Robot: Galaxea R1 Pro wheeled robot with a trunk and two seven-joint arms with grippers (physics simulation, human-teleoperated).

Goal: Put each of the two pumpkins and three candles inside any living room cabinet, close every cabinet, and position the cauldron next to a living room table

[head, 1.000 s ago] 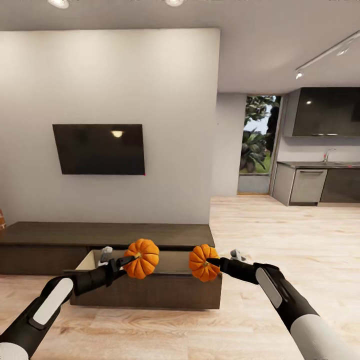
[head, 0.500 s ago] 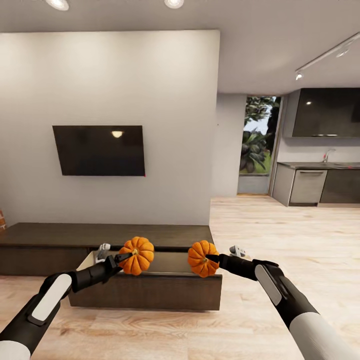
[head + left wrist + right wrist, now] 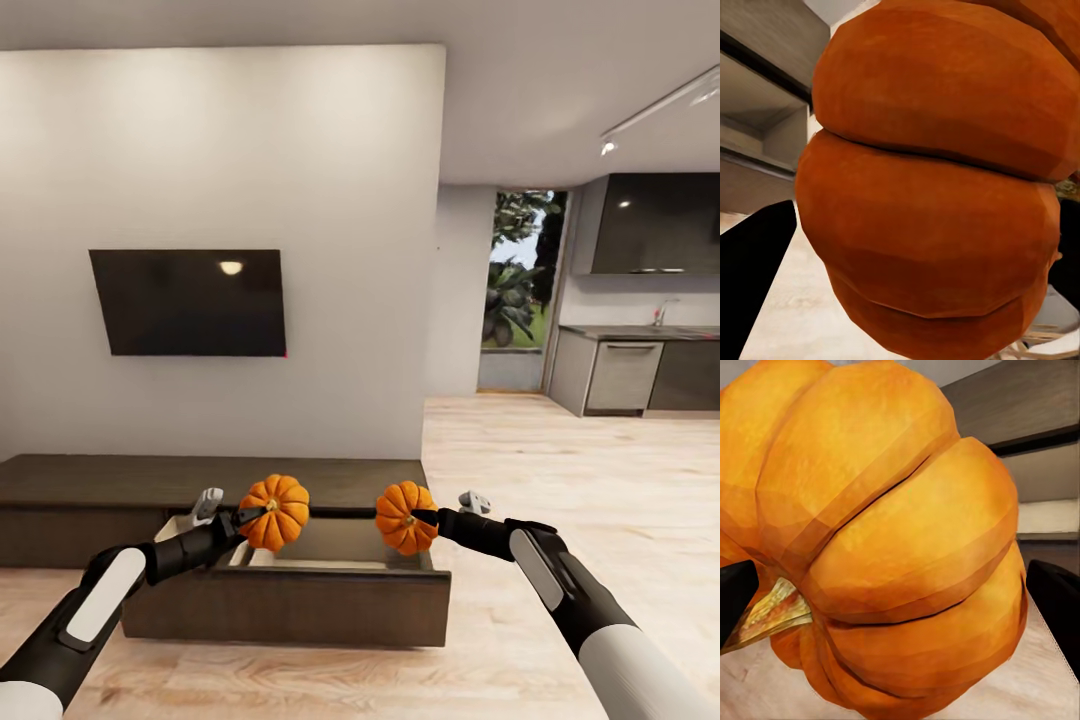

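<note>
In front of the open drawer (image 3: 300, 560) of the cabinet (image 3: 120, 485), now nearer than a second ago, one pumpkin (image 3: 275, 513) is clamped in the left gripper (image 3: 243, 518), the other pumpkin (image 3: 404, 517) in the right gripper (image 3: 428, 518), not yet ready for release.

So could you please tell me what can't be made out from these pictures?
- Floor of the open pale-wood drawer in the long dark-brown cabinet: head view, hidden by its front and two ribbed orange pumpkins.
- Left hand contact: left wrist view, pumpkin blocks it.
</note>
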